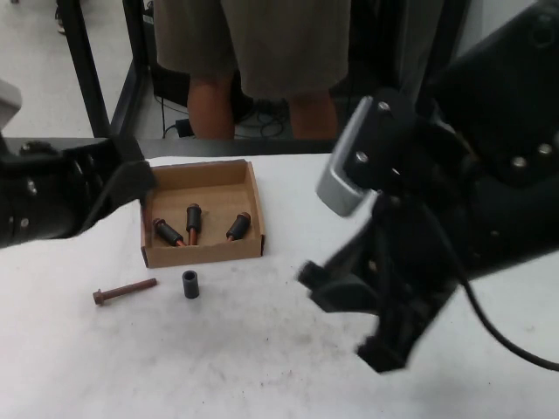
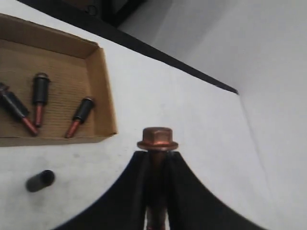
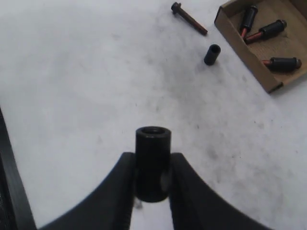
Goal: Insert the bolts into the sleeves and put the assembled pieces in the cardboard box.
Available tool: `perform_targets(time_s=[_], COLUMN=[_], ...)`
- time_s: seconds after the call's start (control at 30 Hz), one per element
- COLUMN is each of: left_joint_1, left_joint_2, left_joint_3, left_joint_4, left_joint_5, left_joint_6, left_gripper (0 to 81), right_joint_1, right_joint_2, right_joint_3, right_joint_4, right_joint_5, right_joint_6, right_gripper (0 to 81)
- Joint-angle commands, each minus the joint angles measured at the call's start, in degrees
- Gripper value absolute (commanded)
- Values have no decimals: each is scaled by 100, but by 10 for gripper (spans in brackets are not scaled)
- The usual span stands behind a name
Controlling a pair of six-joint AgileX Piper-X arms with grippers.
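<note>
Clamped tight in the left pincer (image 2: 156, 165): a copper-coloured bolt (image 2: 158, 140), gripped by the shank, with the flanged hex head poking out past the fingertips. Clamped just as firmly in the right pincer (image 3: 152, 165): a black sleeve (image 3: 152, 143), open bore facing away from the wrist, held over the white worktop (image 1: 262, 367).

Farther out on the worktop, near the front wall of the cardboard box (image 1: 203, 251): a loose sleeve (image 1: 190, 284). Just beside it but not touching: a loose bolt (image 1: 125, 290), lying flat, head at the end away from the sleeve.

Inside the box: three assembled pieces (image 1: 193, 218), each a black sleeve with a copper shank showing from one end. All lying on the box floor, side by side, two of them meeting at their shank tips.

Seen from the high view, well to one side of the box: the right arm's dark bulk. At the other side, close to the box's corner: the left arm.
</note>
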Motion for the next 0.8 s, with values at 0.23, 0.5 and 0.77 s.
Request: perform_targets(time_s=[0.23,0.5,0.77], left_joint_1=[-488,-856,-868], left_joint_2=[-448,-446,-446], left_joint_3=[234,234,234], left_joint_4=[-1614,-1717,-1717], left_joint_5=[483,431,325], left_joint_6=[-735,-753,-736], left_gripper=[8,8,8], right_joint_1=[-8,3,3], right_joint_2=[561,636,636], right_joint_3=[-17,-17,-30], right_joint_4=[-1165,-1784,-2154], right_joint_5=[-779,-858,-794], right_joint_6=[850,1232,1536], right_gripper=[3,3,3])
